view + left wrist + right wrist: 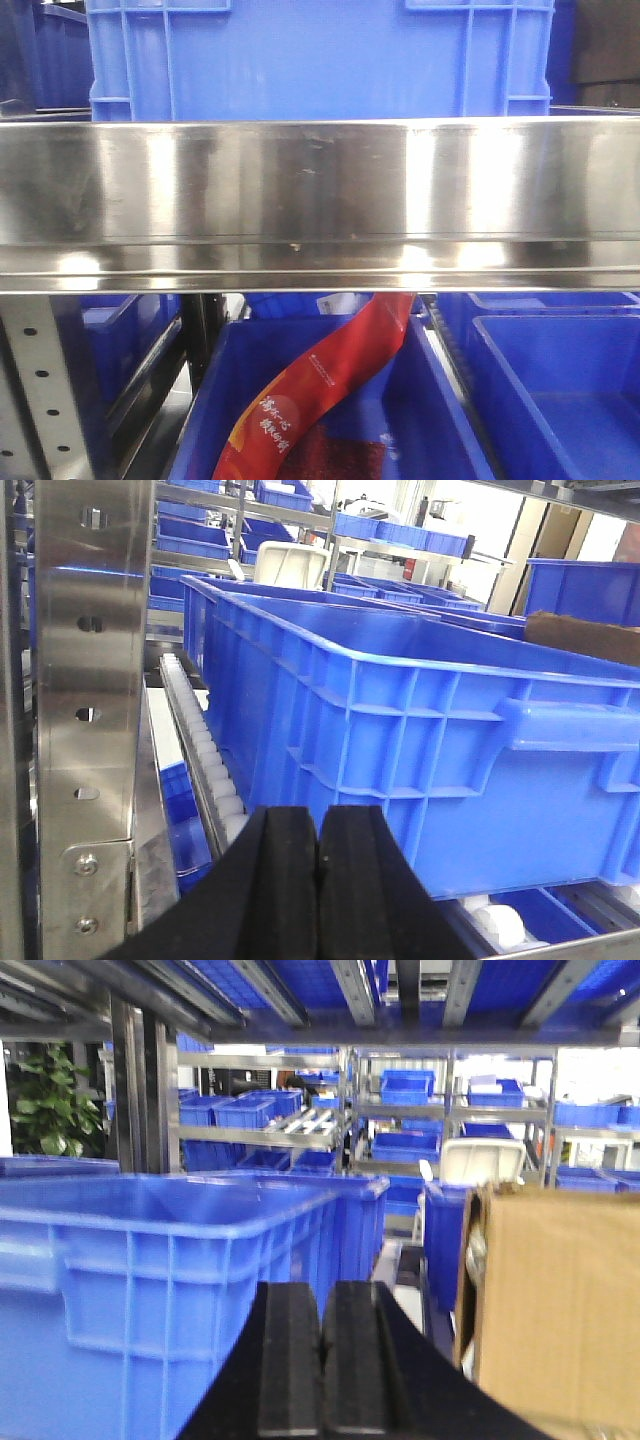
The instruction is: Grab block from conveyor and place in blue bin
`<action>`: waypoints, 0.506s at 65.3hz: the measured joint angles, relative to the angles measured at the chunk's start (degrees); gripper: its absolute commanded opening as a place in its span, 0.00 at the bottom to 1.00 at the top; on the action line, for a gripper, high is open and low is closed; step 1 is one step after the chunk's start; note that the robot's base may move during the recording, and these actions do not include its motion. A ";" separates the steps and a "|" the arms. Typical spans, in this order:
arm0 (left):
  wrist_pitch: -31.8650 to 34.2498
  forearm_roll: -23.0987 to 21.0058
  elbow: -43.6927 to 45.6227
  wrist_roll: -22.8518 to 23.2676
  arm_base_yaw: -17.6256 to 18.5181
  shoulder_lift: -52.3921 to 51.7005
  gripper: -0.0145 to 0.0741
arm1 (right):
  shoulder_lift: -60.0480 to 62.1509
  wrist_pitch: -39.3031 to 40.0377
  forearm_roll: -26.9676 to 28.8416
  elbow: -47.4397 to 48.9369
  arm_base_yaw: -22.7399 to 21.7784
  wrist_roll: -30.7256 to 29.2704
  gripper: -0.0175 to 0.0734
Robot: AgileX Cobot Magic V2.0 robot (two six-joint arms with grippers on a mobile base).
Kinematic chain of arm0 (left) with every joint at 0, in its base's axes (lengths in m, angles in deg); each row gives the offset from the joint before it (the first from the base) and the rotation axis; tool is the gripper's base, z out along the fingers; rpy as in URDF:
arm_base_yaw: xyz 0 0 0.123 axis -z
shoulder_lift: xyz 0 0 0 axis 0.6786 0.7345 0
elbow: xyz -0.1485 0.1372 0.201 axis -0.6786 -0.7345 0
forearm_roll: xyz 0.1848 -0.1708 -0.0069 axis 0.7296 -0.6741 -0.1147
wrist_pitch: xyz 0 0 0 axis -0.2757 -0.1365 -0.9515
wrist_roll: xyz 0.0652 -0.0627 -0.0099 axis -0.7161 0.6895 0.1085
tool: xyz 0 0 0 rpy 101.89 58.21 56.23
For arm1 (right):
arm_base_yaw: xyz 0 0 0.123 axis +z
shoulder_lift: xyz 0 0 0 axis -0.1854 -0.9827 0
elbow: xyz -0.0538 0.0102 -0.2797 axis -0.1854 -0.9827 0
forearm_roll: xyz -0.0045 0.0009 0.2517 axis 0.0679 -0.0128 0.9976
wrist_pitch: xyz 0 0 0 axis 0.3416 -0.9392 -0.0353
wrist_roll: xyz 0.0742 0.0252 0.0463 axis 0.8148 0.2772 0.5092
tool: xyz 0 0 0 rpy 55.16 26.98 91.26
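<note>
Black rubber fingers of the left gripper (318,880) pressed together, nothing between them; right gripper (322,1370) likewise clenched, empty. Just beyond the left gripper: blue bin (420,740) on white rollers (205,750). Right wrist view: the same blue bin (150,1270) to the left, cardboard box (560,1310) to the right. Front view: steel rail (320,200) near, blue bins beyond. No block visible. Judgement: search stage; locate the block first, then open fingers before descending.

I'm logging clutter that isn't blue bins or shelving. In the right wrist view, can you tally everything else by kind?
Cardboard box: 1
White bin: 1
Green leafy plant: 1
Right gripper: 1
Total: 4
</note>
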 measured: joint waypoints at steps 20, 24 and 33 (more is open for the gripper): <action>0.00 0.00 0.00 0.00 0.00 -0.10 0.04 | 10.62 3.80 2.46 -18.22 -8.83 0.00 0.01; 0.00 0.00 0.00 0.00 0.00 -0.10 0.04 | 12.70 3.30 2.85 -20.51 -9.15 0.00 0.01; 0.00 0.00 0.00 0.00 0.00 -0.10 0.04 | 13.64 0.69 2.94 -20.99 -9.13 0.00 0.01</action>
